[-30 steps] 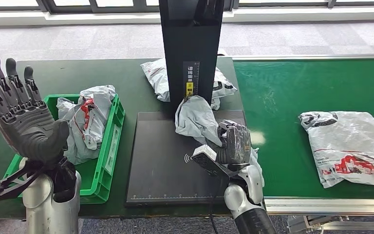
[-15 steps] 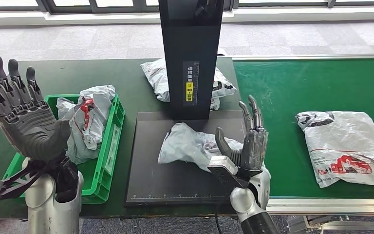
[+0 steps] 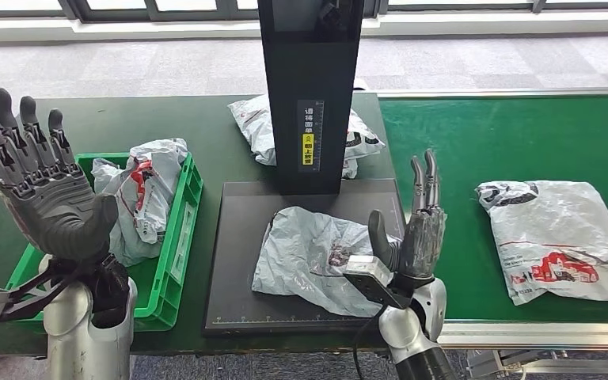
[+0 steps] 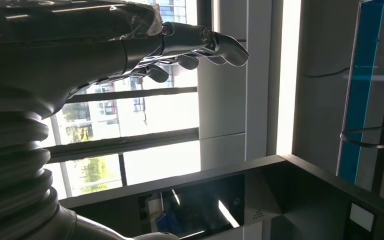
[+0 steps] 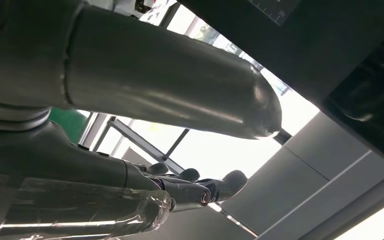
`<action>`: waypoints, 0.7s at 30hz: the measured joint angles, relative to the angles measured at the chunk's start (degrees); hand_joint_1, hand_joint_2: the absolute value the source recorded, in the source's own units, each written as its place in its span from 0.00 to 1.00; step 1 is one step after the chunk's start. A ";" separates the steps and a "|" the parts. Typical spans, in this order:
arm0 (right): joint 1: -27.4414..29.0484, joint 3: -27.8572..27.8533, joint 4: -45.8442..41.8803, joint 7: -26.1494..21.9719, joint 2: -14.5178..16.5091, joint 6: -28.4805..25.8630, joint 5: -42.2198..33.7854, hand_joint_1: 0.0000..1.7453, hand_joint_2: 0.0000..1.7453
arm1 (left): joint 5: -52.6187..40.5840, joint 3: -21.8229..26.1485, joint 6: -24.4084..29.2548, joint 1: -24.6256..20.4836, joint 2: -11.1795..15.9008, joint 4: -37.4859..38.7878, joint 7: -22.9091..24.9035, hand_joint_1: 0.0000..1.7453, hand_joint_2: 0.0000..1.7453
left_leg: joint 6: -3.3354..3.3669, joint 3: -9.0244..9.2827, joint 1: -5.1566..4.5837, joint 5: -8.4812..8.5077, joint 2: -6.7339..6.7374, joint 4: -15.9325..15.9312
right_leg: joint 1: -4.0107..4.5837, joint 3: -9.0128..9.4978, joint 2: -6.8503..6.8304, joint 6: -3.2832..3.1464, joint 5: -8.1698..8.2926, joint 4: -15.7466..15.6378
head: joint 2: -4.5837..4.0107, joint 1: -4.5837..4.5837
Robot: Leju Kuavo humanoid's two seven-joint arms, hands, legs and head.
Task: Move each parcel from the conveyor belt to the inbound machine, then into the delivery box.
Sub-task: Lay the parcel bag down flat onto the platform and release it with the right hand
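Right hand [image 5: 145, 150] is pointing up and holding nothing: thick grey thumb [image 5: 180, 95] is sticking out straight, fingers [image 5: 200, 192] are extending apart from it. Dark machine panel [image 5: 330, 45] is looming overhead, bright windows [image 5: 200, 145] behind.

Grey carpet floor [image 3: 166, 67] behind dark green table [image 3: 150, 119]; windows [image 3: 39, 6] along far wall, bright daylight.

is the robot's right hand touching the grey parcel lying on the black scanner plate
Cannot tell. In the head view the open right hand stands upright at the parcel's right edge and overlaps it, hiding any contact or gap.
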 joint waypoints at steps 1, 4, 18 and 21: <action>0.05 0.00 -0.05 -0.01 -0.03 0.00 0.00 0.00 0.00 | 0.00 0.00 0.00 0.00 0.01 0.00 0.00 0.00 1.00 | 0.00 0.00 0.00 0.00 0.00 0.00 | 0.00 0.00 0.00 0.00 0.00 0.00 | 0.00 0.00; 0.17 0.00 -0.23 -0.01 -0.07 0.00 0.01 0.00 0.00 | 0.00 -0.02 0.00 0.00 0.01 0.00 0.00 0.00 1.00 | 0.00 0.00 0.00 0.00 0.00 0.00 | 0.00 0.00 0.00 0.00 0.00 0.00 | 0.00 -0.01; 3.11 -2.79 -10.34 -5.91 1.46 -0.16 -4.16 0.00 1.00 | -13.66 -2.59 2.19 -1.04 0.34 1.48 4.65 0.00 1.00 | 0.01 -0.05 0.00 0.00 -0.18 0.04 | -0.02 -0.02 -0.12 0.01 -0.01 -0.01 | 0.00 -0.01; 4.10 -5.22 -16.87 -6.79 2.77 -0.18 -4.87 0.00 1.00 | -19.29 -5.66 3.38 -1.93 0.54 3.24 5.81 0.00 1.00 | 0.03 -0.05 -0.01 -0.03 -0.07 0.04 | -0.04 -0.02 -0.04 0.02 0.00 -0.01 | 0.00 0.00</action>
